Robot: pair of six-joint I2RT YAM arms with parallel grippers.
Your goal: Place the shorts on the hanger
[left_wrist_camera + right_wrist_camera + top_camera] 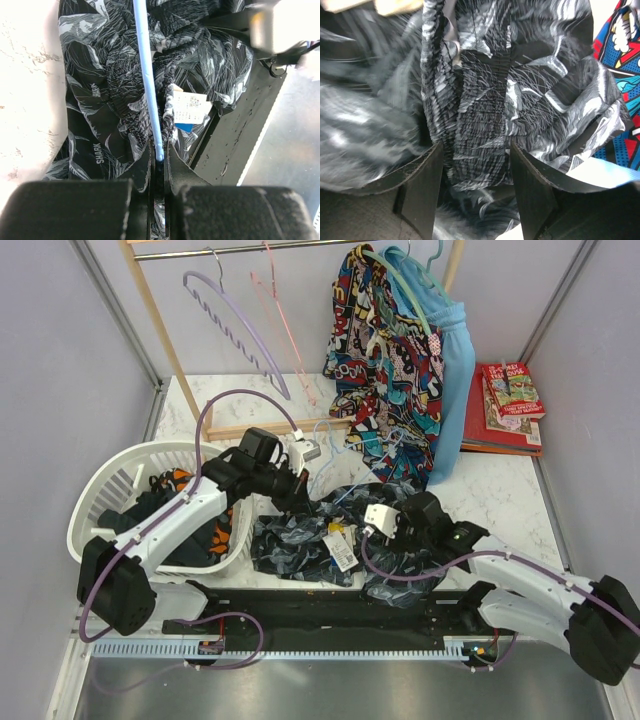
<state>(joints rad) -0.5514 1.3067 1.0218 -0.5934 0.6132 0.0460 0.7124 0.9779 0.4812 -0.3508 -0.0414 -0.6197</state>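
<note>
Enclosure: pale lavender-grey wall panels on three sides, joined by slim metal corner posts, under even, soft light. Tabletop: white, marble-patterned, with a brushed metal strip along its near edge. Furniture: wooden garment rack with a metal rail at the back; white slatted laundry basket at the left.
</note>
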